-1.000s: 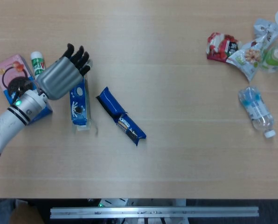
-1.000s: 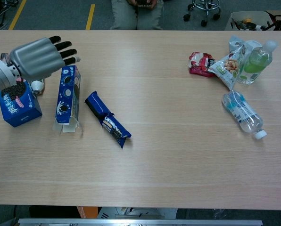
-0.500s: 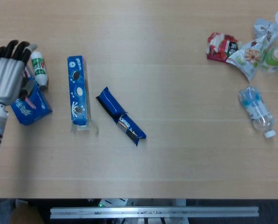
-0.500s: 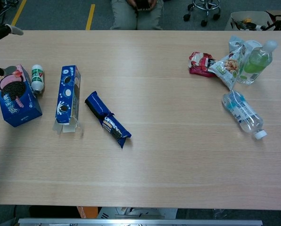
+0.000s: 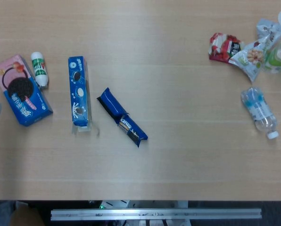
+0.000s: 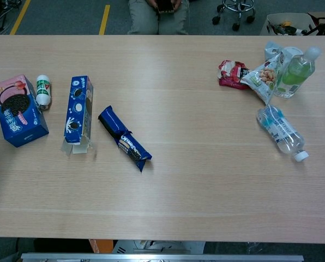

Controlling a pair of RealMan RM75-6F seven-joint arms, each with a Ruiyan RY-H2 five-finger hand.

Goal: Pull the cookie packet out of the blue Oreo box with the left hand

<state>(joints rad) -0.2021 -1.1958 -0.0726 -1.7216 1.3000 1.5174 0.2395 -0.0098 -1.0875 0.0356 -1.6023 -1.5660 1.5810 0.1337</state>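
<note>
The cookie packet (image 5: 122,117) lies flat on the table (image 5: 178,160), fully out of the blue Oreo box (image 5: 78,91) and just to the right of it, slanting from upper left to lower right; in the chest view the packet (image 6: 125,138) and the box (image 6: 77,109) lie near each other without touching. The box rests on its long side with its open flap at the near end. Left of it lie a small white and green bottle (image 5: 38,68) and a pink and blue cookie box (image 5: 20,90). A grey sliver at the far left edge of the head view may be part of the left arm, but neither hand can be seen, so whether their fingers are spread or closed cannot be told. Far to the right are a red snack bag (image 5: 223,47), a nut pouch (image 5: 251,57), a green bottle (image 6: 296,71) and a clear water bottle (image 5: 259,111) on its side.
</note>
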